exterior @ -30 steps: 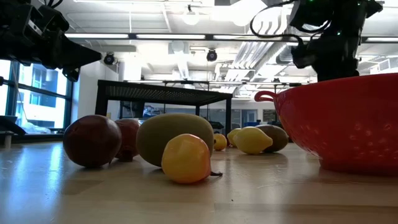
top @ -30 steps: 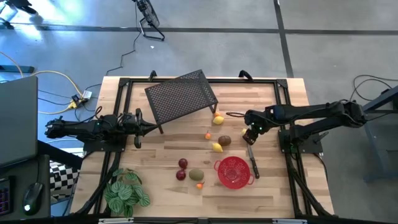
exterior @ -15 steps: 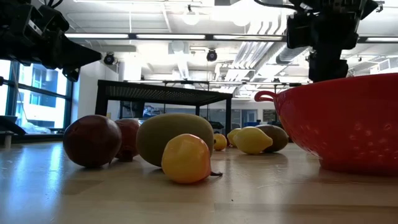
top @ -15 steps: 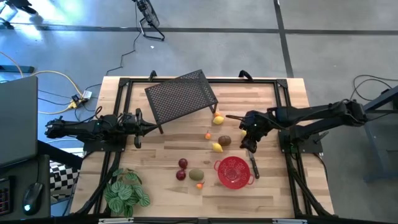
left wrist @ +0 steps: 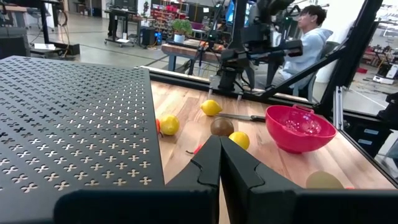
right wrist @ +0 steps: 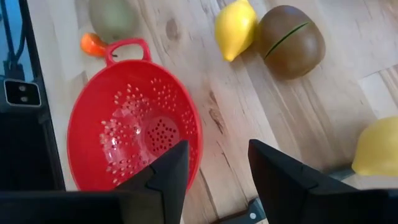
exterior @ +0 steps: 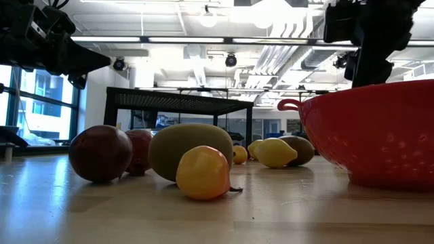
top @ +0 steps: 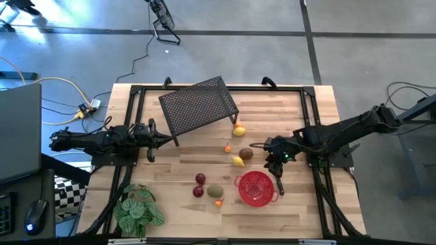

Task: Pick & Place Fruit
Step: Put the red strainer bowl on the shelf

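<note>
Right gripper (top: 276, 158) hangs above the desk (top: 313, 109) beside the red colander (top: 256, 188), fingers apart, empty. Left gripper (left wrist: 219, 163) closed, parked at left edge. Fruit scattered mid-desk: lemon (right wrist: 236, 27) touching kiwi (right wrist: 291, 41); another lemon (right wrist: 378, 148) cut off.

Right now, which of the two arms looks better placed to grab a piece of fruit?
The right. Its open gripper hovers beside the brown fruit and lemon, while the left gripper, shut, waits at the table's far-left edge.
</note>
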